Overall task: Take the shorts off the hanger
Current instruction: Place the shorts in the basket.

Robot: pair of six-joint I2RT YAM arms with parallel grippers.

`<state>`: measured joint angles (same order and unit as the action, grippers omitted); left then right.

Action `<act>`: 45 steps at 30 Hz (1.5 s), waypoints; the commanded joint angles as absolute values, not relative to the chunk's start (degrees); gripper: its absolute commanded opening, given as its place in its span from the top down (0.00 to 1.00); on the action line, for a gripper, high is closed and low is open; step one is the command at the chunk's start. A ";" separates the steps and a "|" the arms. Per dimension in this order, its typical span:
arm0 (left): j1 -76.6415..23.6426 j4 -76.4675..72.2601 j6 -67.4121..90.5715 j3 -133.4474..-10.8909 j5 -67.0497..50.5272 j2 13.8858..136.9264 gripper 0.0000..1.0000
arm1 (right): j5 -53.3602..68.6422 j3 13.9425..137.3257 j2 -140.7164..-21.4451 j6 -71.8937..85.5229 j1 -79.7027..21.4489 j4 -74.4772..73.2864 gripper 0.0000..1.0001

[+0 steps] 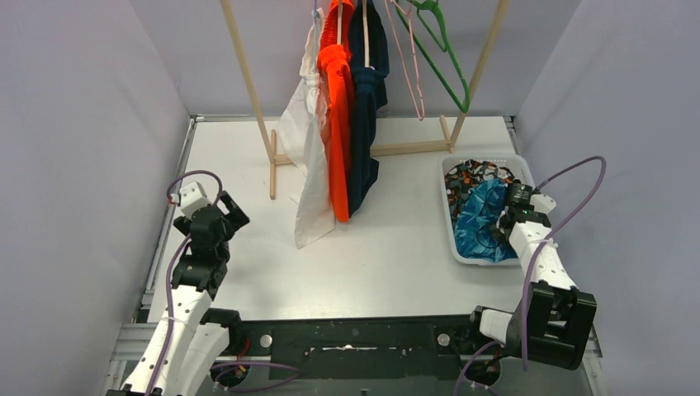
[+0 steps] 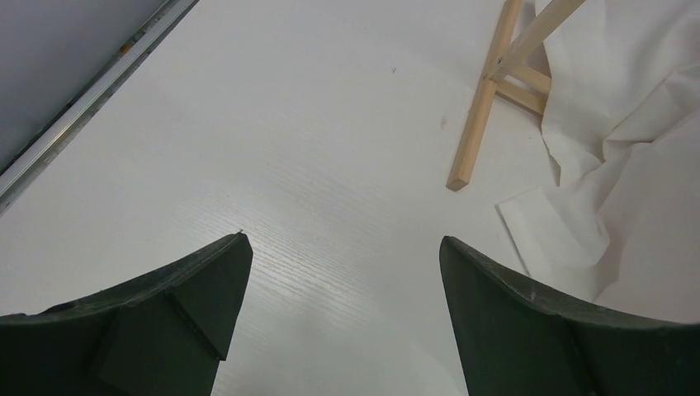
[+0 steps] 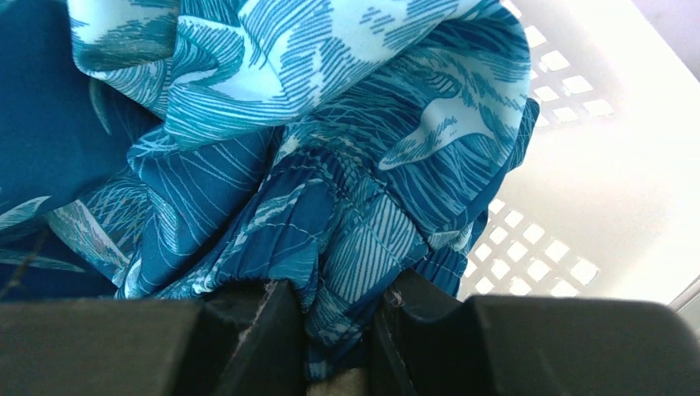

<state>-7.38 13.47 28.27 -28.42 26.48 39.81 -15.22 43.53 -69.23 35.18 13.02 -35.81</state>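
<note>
While left fingers wide, right fingers tight on leaf-patterned shorts; three pairs aloft.

A wooden clothes rack stands at the far side of the white bench, with a white perforated plastic basket near its right foot.

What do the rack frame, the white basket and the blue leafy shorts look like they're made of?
Pale rack frame: looks like unpainted wood, matte, plain square sticks. White latticed basket: likely moulded plastic, smooth, with regular square holes. Blue leaf-patterned shorts: thin soft fabric, perhaps synthetic, creasing finely, with a gathered waistband.
</note>
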 commanded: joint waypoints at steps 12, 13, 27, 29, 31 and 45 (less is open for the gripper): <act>-6.85 10.37 28.01 -28.92 24.72 39.46 0.15 | -13.71 47.31 -64.04 33.38 13.45 -38.08 0.55; -6.86 10.44 28.01 -28.92 24.72 39.42 0.15 | -13.40 48.74 -62.81 33.44 13.45 -39.26 0.51; -6.76 10.28 28.04 -28.83 24.22 38.91 0.15 | -3.99 60.45 -56.47 30.16 13.47 -39.19 0.26; -6.81 10.45 28.12 -28.91 24.41 38.70 0.15 | -0.78 61.38 -57.99 29.78 13.45 -36.43 0.36; -6.77 10.59 28.21 -28.92 24.61 38.50 0.15 | 3.71 61.98 -59.78 29.47 13.45 -32.16 0.44; -6.77 10.72 28.55 -28.74 24.81 37.88 0.15 | 1.71 49.82 -86.85 35.38 12.24 -17.91 0.59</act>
